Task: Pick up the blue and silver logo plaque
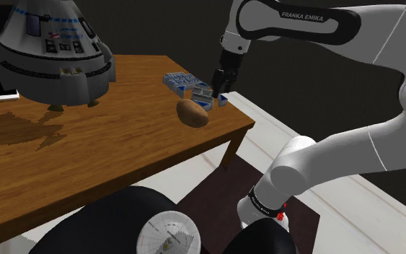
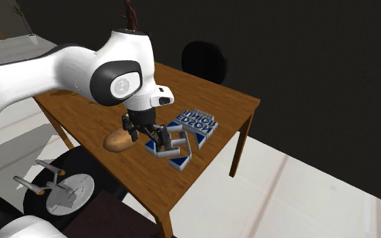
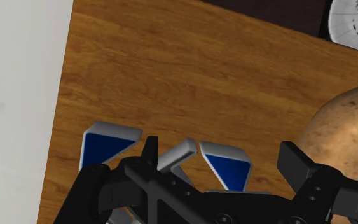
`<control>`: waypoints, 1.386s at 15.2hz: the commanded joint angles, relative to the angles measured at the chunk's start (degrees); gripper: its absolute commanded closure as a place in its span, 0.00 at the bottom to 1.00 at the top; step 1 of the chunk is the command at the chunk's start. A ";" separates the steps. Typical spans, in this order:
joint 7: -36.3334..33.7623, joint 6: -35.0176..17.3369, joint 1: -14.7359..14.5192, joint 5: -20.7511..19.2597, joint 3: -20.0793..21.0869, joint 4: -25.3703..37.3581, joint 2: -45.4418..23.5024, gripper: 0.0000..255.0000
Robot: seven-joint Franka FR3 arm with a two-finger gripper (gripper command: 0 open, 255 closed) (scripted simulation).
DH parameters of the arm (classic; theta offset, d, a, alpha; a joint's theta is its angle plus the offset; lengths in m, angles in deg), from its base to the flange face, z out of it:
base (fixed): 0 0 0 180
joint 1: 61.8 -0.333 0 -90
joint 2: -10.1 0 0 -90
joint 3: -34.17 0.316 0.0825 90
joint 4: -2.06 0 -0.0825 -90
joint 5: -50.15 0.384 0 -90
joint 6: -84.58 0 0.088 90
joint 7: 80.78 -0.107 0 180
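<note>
Wrist view: gripper [image 3: 222,158] jaws spread astride plaque [image 3: 227,167]; potato [image 3: 343,133] just beside one finger risks bumping, skewing the grasp.

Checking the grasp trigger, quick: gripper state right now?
Gripper: open, jaws apart astride part of the blue and silver logo plaque, not clasping it.
</note>
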 commanded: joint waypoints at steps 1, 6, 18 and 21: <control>2.09 -3.95 -0.23 -0.66 -0.83 0.92 -3.64 0.00; 6.68 -12.15 -0.98 -1.35 -2.40 4.60 -12.80 0.00; 7.29 -19.01 -0.96 -1.45 -2.83 0.15 -14.89 1.00; 7.19 -19.25 -1.01 -1.43 -2.76 -0.01 -14.99 1.00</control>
